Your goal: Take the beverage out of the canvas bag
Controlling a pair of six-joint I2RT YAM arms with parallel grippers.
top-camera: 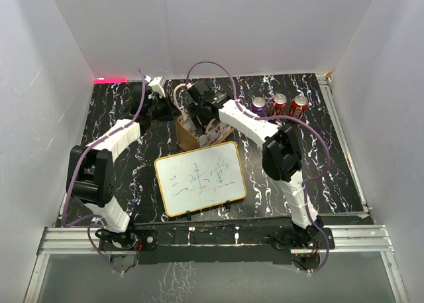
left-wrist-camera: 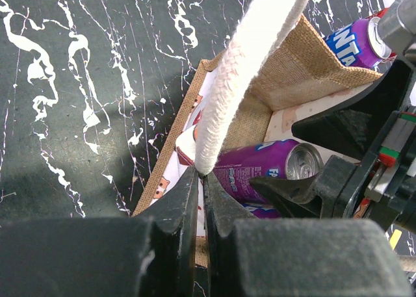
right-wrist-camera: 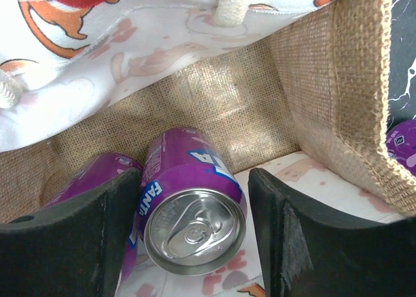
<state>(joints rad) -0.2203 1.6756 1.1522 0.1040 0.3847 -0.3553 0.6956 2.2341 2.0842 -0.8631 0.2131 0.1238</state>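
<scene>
The tan canvas bag [top-camera: 193, 134] stands behind the whiteboard. My left gripper [left-wrist-camera: 201, 180] is shut on its cream handle [left-wrist-camera: 240, 69] and holds it up. My right gripper [right-wrist-camera: 195, 209] is inside the bag, open, its fingers either side of a purple Fanta can [right-wrist-camera: 192, 206] lying on its side, top toward the camera. A second purple can [right-wrist-camera: 84, 180] lies partly behind the left finger [right-wrist-camera: 78, 238]. In the left wrist view the can [left-wrist-camera: 273, 170] lies in the bag [left-wrist-camera: 286, 76] with the right gripper's fingers [left-wrist-camera: 305, 186] at it.
A wood-framed whiteboard [top-camera: 200, 178] lies in front of the bag. One purple can [top-camera: 258, 106] and two red cans [top-camera: 279, 104] [top-camera: 299, 106] stand on the black marbled table [top-camera: 119, 111] at the back right. White walls enclose the table.
</scene>
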